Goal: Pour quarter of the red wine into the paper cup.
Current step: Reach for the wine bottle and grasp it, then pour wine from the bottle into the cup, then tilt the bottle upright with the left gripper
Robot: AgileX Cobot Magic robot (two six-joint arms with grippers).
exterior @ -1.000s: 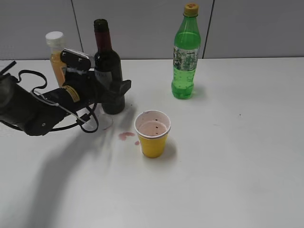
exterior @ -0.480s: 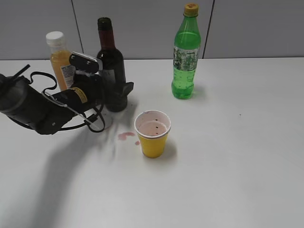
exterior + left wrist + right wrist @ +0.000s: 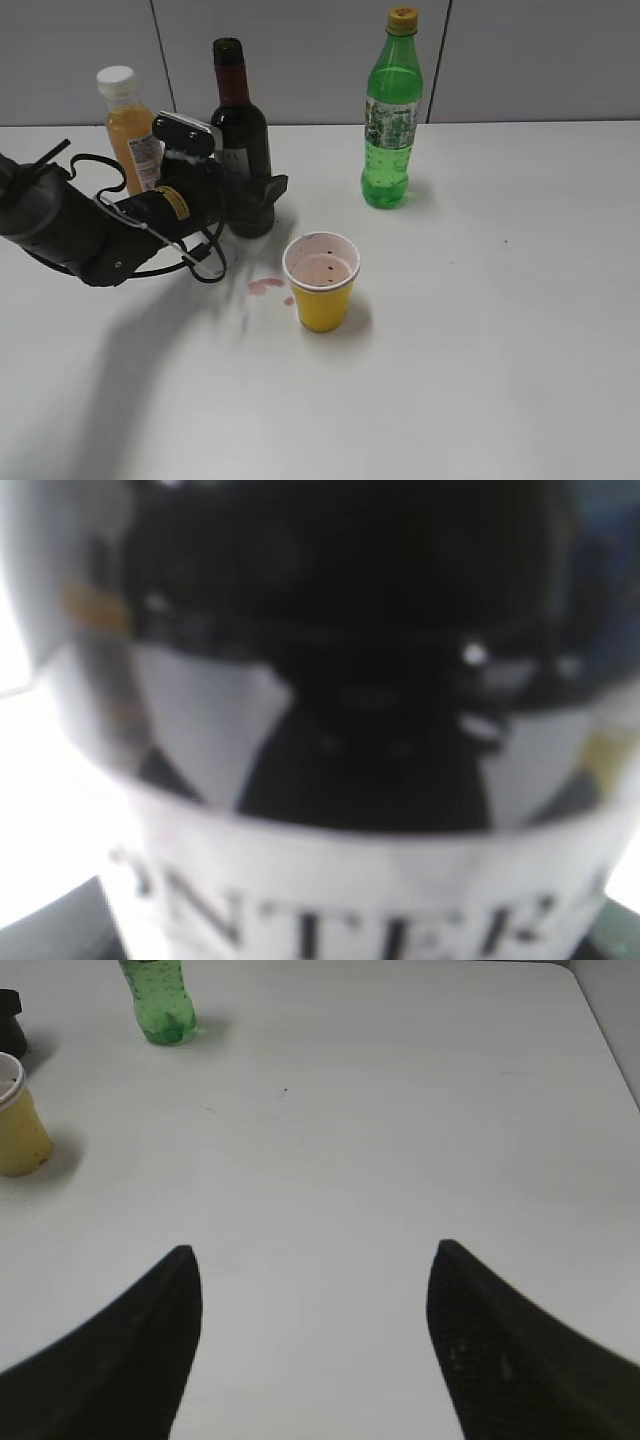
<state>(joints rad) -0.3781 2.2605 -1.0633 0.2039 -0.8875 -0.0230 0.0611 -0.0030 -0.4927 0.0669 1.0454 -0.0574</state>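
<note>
Glossy dark glass red wine (image 3: 243, 150), seemingly matt paper cup (image 3: 321, 282), smooth table (image 3: 500, 330)

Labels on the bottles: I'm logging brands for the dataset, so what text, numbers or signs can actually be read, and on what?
"NTER", partial and cut off at the frame's bottom edge: white label of the red wine bottle, left wrist view.
Green soda bottle label: print too small to read.
Orange juice bottle label: too small to read.
Yellow sticker on the left arm: blurred, unreadable.
Paper cup: no text visible.
</note>
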